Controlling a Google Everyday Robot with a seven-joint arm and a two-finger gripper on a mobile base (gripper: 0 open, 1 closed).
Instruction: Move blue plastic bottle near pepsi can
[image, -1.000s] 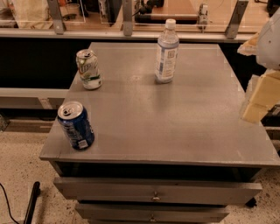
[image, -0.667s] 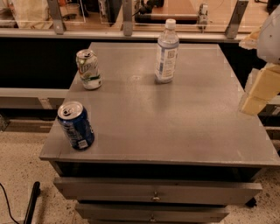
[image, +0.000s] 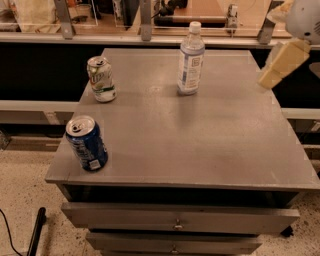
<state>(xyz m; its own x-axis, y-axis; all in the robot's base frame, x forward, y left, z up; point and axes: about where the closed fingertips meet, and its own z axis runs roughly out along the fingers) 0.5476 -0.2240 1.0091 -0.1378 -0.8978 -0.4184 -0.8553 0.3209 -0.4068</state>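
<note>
The blue plastic bottle (image: 190, 59) stands upright at the back middle of the grey table (image: 200, 135); it is clear, with a white cap and a pale label. The pepsi can (image: 87, 143), dark blue with a silver top, stands upright near the table's front left corner, far from the bottle. My gripper (image: 281, 62) is a cream-coloured piece under a white arm at the right edge of the view, above the table's back right side. It is to the right of the bottle, apart from it, and holds nothing I can see.
A silver-white-green can (image: 101, 79) stands at the table's left side, left of the bottle and behind the pepsi can. Drawers (image: 177, 220) sit under the tabletop. A railing and a dark gap run behind the table. A black cable lies on the speckled floor at lower left.
My gripper has moved up and to the left, closer to the bottle's side of the table. The bottle and both cans have not moved.
</note>
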